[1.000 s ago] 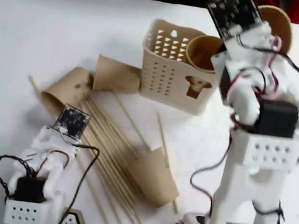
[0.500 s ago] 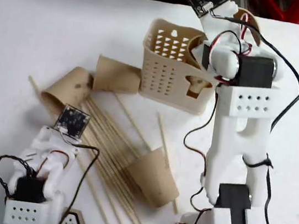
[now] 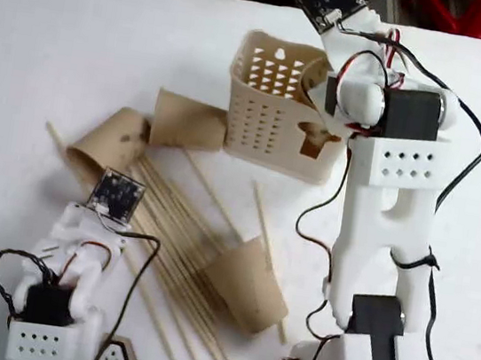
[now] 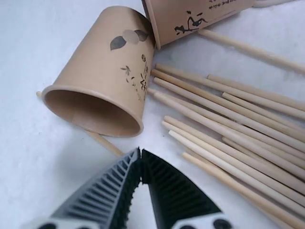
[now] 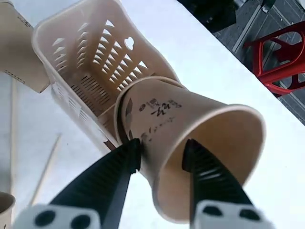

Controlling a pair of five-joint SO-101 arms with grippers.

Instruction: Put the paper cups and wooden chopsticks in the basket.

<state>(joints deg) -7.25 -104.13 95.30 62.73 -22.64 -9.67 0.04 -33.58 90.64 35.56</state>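
The paper cup [image 5: 190, 129] that my right pincer [image 5: 162, 149] has let go of leans at the basket [image 5: 90, 57], with its base pushed into the mouth of another cup [image 5: 123, 114] already inside. So I judge one cup is in and the second almost in, already released. On the table [image 3: 64, 30] lie three more cups [image 3: 106, 145] and the wooden chopsticks [image 3: 180, 243], none in the basket. My left pincer [image 4: 141, 160] is closed on nothing, just beside them.

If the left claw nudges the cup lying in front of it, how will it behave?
Tapered and on its side, the cup probably rolls in an arc. It looks like thin paper, so likely light and easily dented.
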